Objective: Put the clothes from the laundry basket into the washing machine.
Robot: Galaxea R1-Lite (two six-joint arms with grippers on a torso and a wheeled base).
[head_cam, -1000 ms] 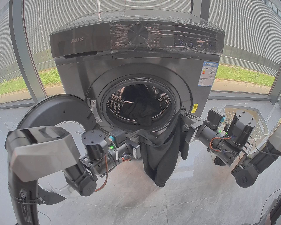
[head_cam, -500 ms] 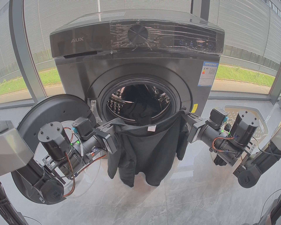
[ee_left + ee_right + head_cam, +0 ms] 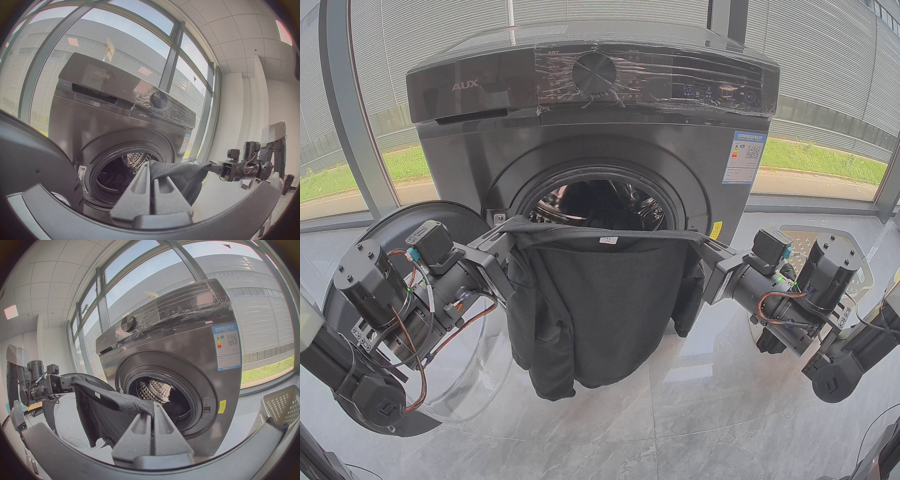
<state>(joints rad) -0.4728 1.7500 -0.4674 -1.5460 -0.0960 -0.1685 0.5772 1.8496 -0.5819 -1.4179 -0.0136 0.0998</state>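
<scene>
Left gripper [image 3: 509, 230] is swinging out and up, and with right gripper [image 3: 699, 245] you're clamping the black garment [image 3: 600, 312], seemingly limp and light, by its top edge.

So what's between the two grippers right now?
A black garment, pinched by the left gripper and right gripper, spans the gap, hanging in front of the washing machine; the head view shows it.

I see the washer [image 3: 594, 144] straight ahead, its door [image 3: 419, 231] swung open to the left. The garment [image 3: 600, 312] hangs before the drum mouth [image 3: 594, 200], strung between my left tool [image 3: 502, 229] and right tool [image 3: 700, 245]. The basket [image 3: 856, 262] sits on the floor right of the washer.
</scene>
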